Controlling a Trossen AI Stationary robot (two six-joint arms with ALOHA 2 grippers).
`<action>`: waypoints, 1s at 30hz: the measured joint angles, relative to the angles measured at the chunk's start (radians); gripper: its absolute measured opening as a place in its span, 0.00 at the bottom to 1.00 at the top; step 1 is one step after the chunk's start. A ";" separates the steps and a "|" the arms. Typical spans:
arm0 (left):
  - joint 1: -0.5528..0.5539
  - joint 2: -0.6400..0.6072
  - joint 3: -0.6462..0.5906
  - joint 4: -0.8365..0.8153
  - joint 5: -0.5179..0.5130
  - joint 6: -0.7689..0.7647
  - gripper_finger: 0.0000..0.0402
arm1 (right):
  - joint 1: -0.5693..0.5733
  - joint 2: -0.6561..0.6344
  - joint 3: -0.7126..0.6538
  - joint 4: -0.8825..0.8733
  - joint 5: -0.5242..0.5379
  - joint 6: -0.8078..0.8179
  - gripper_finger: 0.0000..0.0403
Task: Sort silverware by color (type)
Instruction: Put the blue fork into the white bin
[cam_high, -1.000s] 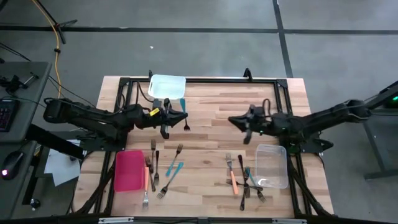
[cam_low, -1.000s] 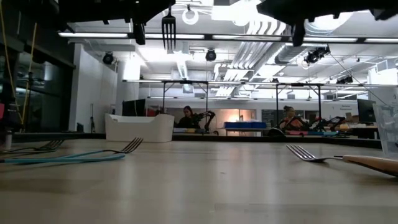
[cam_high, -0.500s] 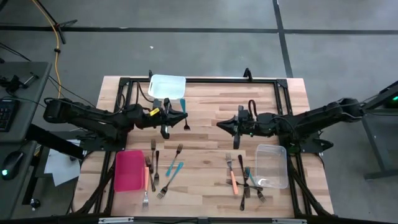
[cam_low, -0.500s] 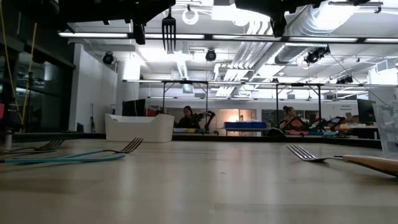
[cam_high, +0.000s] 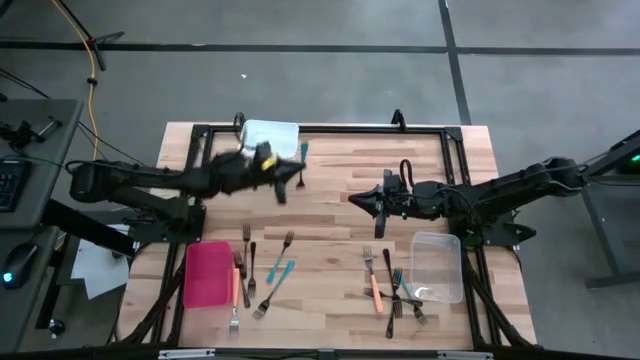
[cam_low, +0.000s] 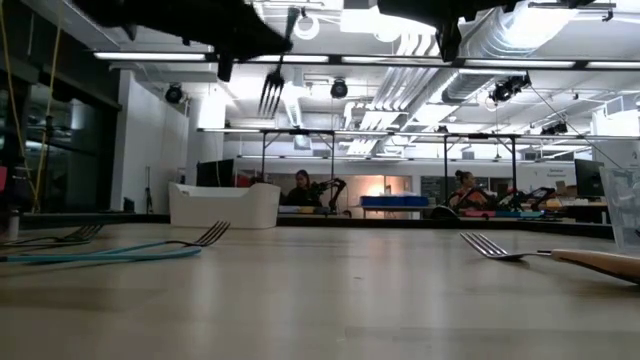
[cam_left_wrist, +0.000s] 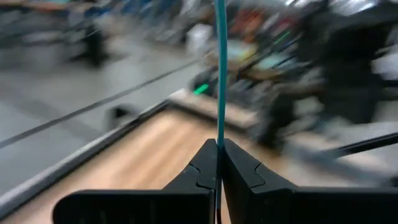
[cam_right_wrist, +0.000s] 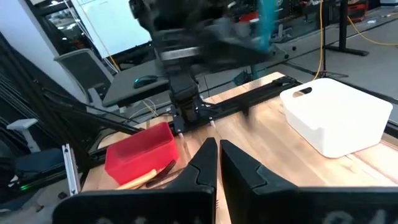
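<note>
My left gripper (cam_high: 295, 171) hangs high over the table's far left, beside the white tub (cam_high: 268, 137), shut on a teal-handled fork (cam_high: 303, 152). The fork's tines (cam_low: 270, 95) point down in the low view. My right gripper (cam_high: 378, 201) hovers above the table's middle, shut, with nothing between its fingers (cam_right_wrist: 217, 152). More silverware lies flat on the wood in two groups: forks with teal, orange and dark handles at the near left (cam_high: 262, 268), and several more at the near right (cam_high: 392, 287). My left gripper pinches the fork's teal handle (cam_left_wrist: 219, 134) between its two fingers, which come at it roughly level and lie across it. The handle sticks out past the fingertips one way, and the tines hang below, tilted. The fork is lifted clear of the table.
A red tray (cam_high: 207, 273) lies at the near left next to the forks. A clear tub (cam_high: 437, 266) stands at the near right. A black frame (cam_high: 330, 128) runs along the table's far edge. People sit far off in the room behind.
My left gripper has swung toward the far edge, closer to the white tub, and has turned; the fork it carries has tipped from hanging straight down to a slant. My right gripper went a little toward the table's left early on, then kept still.
</note>
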 joint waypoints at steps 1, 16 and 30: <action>0.046 0.009 0.042 -0.092 0.000 0.027 0.00 | 0.000 0.000 0.000 0.000 0.001 0.000 0.01; 0.547 0.192 0.181 -0.393 0.031 0.310 0.00 | 0.000 0.000 0.000 0.000 0.002 0.006 0.01; 0.569 0.414 0.230 -0.604 0.035 0.487 0.00 | 0.000 0.000 0.000 0.000 0.032 0.006 0.01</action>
